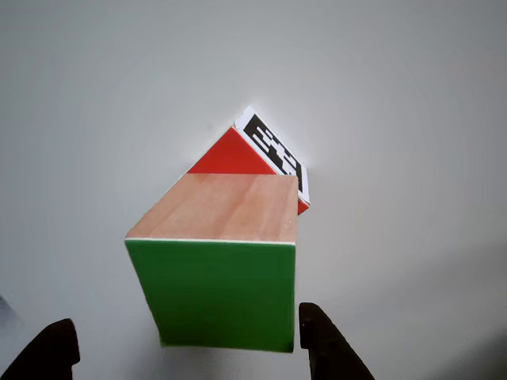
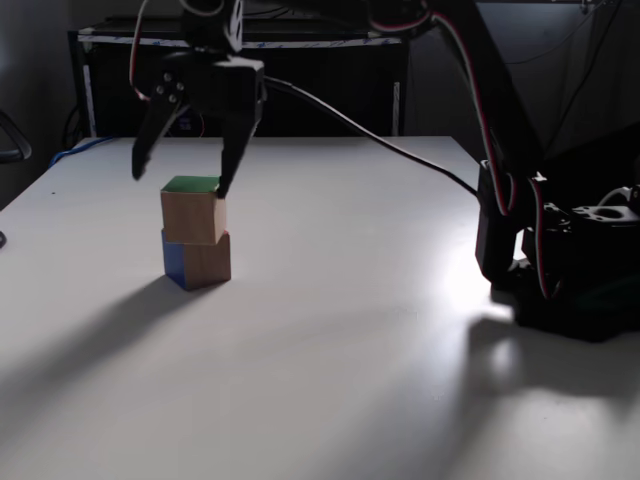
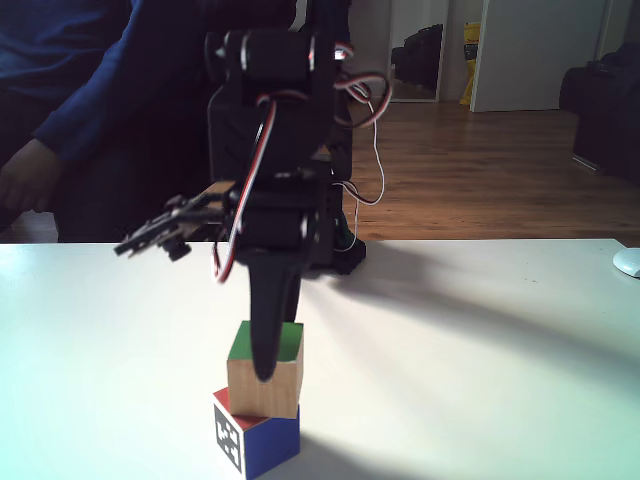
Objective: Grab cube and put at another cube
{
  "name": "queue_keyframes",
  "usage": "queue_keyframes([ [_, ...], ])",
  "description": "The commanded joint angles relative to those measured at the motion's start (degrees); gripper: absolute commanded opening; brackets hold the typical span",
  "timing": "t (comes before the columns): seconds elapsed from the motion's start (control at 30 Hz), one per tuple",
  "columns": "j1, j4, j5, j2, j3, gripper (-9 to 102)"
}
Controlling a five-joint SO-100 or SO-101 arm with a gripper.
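Cube (image 2: pixel 193 210) — green face up — sits stacked on another cube (image 2: pixel 200 261), slightly askew, on the white table (image 2: pixel 350 330). Gripper (image 2: pixel 178 186) hangs just above it, jaws spread apart — holding nothing.

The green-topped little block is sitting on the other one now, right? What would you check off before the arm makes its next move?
1. Green-faced cube rests on the other cube: ok, stacked in both fixed views.
2. Stack alignment: not ok, the upper cube is twisted and offset; a red corner and the marker of the lower one stick out in the other view.
3. Gripper released: ok, the jaws are spread wide, one finger beside the cube's edge.
4. That finger is clear of the cube: cannot tell, it looks very close.
5. Path upward free: ok, nothing shows above the stack.
6. Person's hand away from the stack: ok, it rests behind the table's far edge.
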Motion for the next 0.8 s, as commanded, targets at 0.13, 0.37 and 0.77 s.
queue_keyframes([
  [0.13, -1.85, 0.00, 0.00, 12.66, 6.24, 44],
  [0.37, -4.92, 0.00, 0.70, 28.74, 17.14, 46],
  [0.77, -15.12, -6.86, 4.22, 69.43, 43.86, 46],
])
